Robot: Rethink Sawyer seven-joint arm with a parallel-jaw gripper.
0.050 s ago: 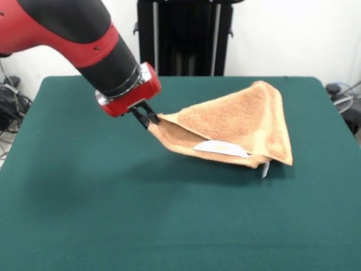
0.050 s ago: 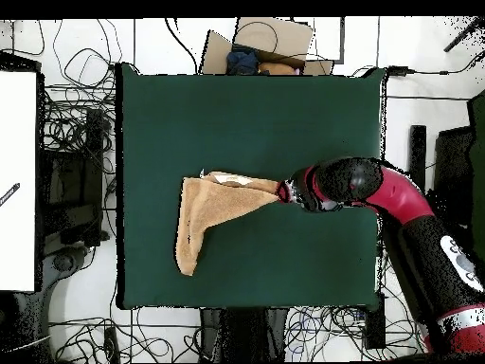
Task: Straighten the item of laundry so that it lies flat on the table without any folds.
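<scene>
Pinching one corner of the towel, the gripper has its two dark jaws closed on the cloth's pointed left tip in the front view, holding that tip a little above the table. The red and black arm slants down from the upper left of that view, and its red wrist block sits just above the jaws.

The towel lies right of the table's centre in the front view, folded over itself into a rough triangle: a far peak, a long edge running down to the right, and the drawn-out tip at the gripper. Its upper layer overlaps the lower one, leaving an open fold along the near edge. A white tag lies along that near fold, and a second small tag hangs at the near right corner; whether either carries a mark cannot be told here.

In the overhead view the towel makes an L-like shape near the middle of the green top, one limb stretched to the gripper, the other running toward the table's bottom edge. The arm covers part of the table's right side there.

Around the table, tangled cables cover the floor, a cardboard box with cloth in it sits past the far edge, and a white surface stands at the left. A black stand rises behind the table in the front view.
</scene>
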